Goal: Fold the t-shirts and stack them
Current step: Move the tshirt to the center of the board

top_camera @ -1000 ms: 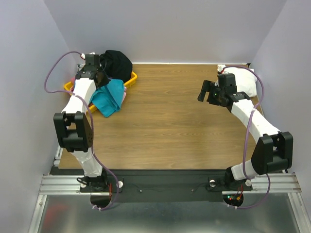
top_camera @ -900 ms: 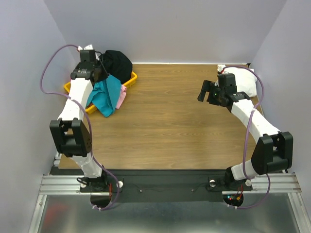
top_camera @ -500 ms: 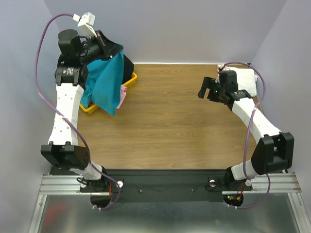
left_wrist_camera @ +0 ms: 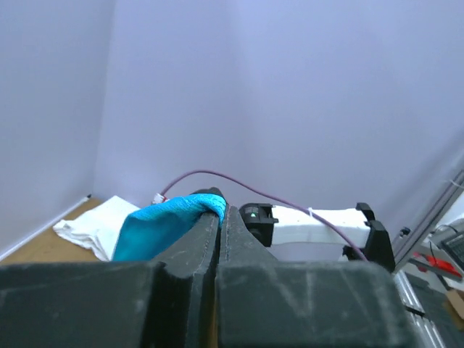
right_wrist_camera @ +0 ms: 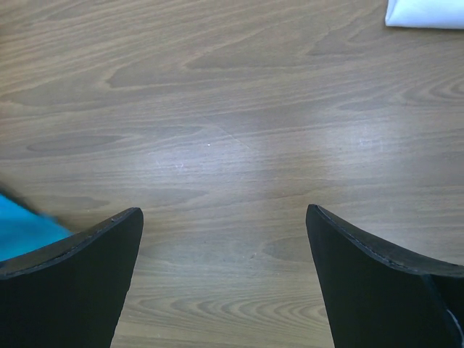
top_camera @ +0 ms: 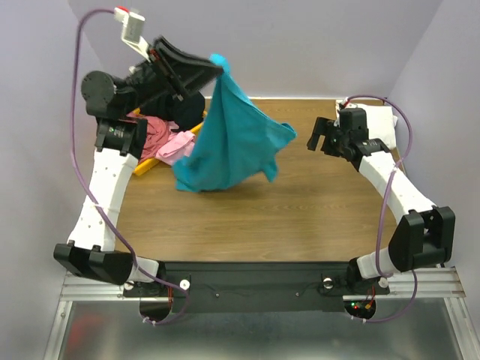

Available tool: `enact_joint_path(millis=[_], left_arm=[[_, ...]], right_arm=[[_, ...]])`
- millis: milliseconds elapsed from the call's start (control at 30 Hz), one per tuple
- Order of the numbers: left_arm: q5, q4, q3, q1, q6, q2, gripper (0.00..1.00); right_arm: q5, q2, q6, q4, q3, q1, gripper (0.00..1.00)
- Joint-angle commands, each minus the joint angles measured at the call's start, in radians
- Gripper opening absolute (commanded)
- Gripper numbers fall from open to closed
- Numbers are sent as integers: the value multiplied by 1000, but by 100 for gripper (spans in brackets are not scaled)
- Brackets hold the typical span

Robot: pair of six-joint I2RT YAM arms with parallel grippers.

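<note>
My left gripper is raised high over the back left of the table, shut on a corner of the teal t-shirt, which hangs down in loose folds. In the left wrist view the jaws pinch the teal cloth at their tips. The black t-shirt, the dusty red one and the pink one lie heaped in the tray. A white t-shirt lies at the back right. My right gripper hovers open over bare wood, with nothing between its fingers.
A yellow plastic tray stands at the back left under the heap. Purple-grey walls close the table on three sides. In the right wrist view, teal cloth shows at the left edge and white cloth at the top right.
My left arm has lifted the teal t-shirt out of the tray and swung it up and to the right, uncovering the red and pink shirts. The right arm has barely moved.
</note>
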Motion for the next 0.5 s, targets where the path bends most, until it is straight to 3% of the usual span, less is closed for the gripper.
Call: enact_joint_path(millis=[0,100,167,333,367,467], left_arm=[[-7,105,-190,-61,-62,-21,43],[-79,-7,-348,-110,7,-21,99],[-140,-245,-376,-129,157,-6,99],[-599,-733,-374,-137,360,31,99],[-722,-781,-377,-134,369,48,99],[-837,-875,-423,-134,391,66,99]], right_arm=[[52,-63,4,44,-5,-6,100],[83,-85,-6,42,-16,-7,100],[113,-108,-12,42,-31,-7,100],[102,-155,-55,42,-82,-7,100],[78,-160,-64,40,-93,-7,100],[-27,-175,-101,34,-139,-7,100]])
